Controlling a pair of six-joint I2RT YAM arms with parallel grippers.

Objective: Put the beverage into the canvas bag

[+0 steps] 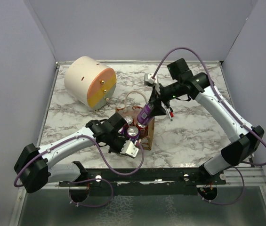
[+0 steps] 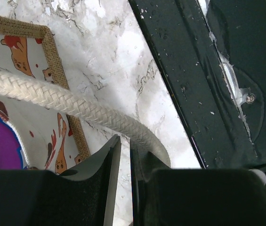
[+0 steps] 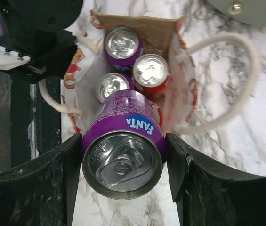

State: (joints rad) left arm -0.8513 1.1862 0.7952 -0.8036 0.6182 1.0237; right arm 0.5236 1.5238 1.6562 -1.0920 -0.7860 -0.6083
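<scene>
Black fingers of the right gripper (image 3: 123, 162) clamp the sides of a purple can (image 3: 125, 127), the beverage, lettered "FANTA" in white on a blue patch. Its pull-tab end faces the wrist camera. The can hangs over the open mouth of the canvas bag (image 3: 158, 33), in which four cans (image 3: 122, 43) stand. The left gripper (image 2: 124, 146), fingers nearly together, pinches the bag's cream rope handle (image 2: 52, 99) beside a white band (image 2: 17, 47) of red prints. A marble table (image 2: 109, 52) lies beneath, and a cream-and-orange cylinder (image 1: 88, 80) sits well apart.

The left arm (image 1: 71, 143) stretches toward 2 o'clock, left gripper (image 2: 124, 150) pinched on a handle (image 2: 52, 101). The right arm (image 1: 222, 110) goes to 11 o'clock, bends toward 8; right gripper (image 3: 123, 160) clamps a can (image 3: 123, 127).
</scene>
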